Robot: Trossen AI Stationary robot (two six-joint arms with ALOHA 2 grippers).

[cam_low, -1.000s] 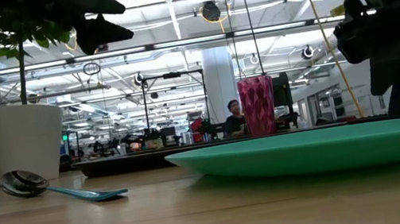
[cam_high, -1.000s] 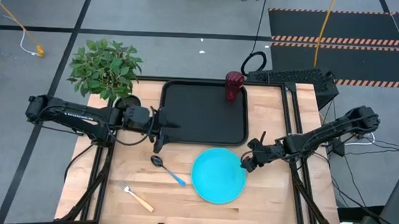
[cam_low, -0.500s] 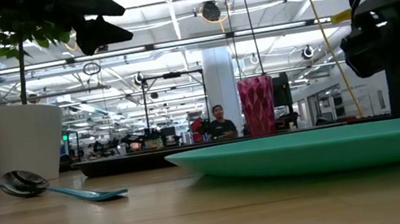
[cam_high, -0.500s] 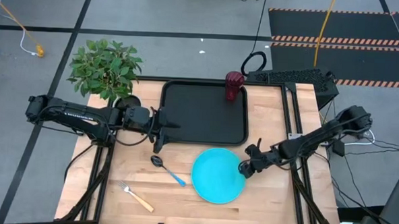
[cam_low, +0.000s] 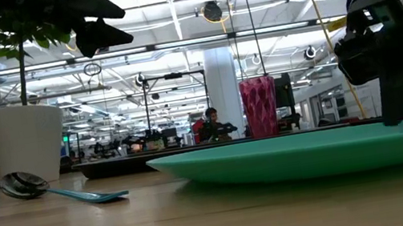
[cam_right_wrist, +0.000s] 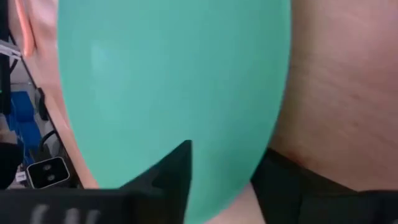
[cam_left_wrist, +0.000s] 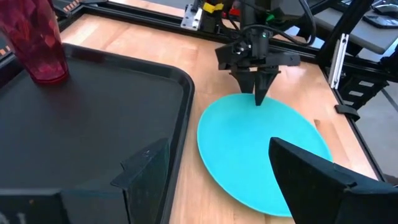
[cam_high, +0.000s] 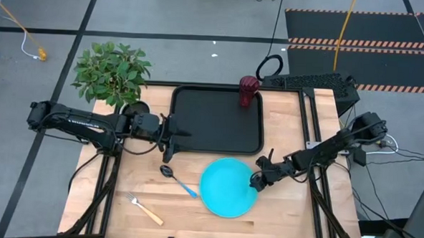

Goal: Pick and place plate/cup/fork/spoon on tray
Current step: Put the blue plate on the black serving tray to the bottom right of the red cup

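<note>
From above, you see the right gripper (cam_high: pixel 254 181) has come down onto the plate's (cam_high: pixel 227 187) edge on the side away from the spoon (cam_high: pixel 178 181), and the plate has slid slightly toward the spoon. It lies on the table (cam_high: pixel 294 216) just beside the tray (cam_high: pixel 215 119), not on it. The cup (cam_high: pixel 248 91) already stands in the tray's far corner, while the fork (cam_high: pixel 145 210) lies beyond the spoon, well apart from the tray. The left gripper (cam_high: pixel 169 136) waits at the tray's edge, fingers spread wide.

At table height, the right gripper (cam_low: pixel 396 58) is cut off at the frame's edge.

From the left wrist, the right gripper's fingers (cam_left_wrist: pixel 258 87) look drawn together at the plate's (cam_left_wrist: pixel 261 155) rim.

From the right wrist, one finger (cam_right_wrist: pixel 174 168) lies over the plate (cam_right_wrist: pixel 168 81) and the other sits outside the rim, so you can take it as closing on the rim. Whether the pinch is firm, you cannot tell.
</note>
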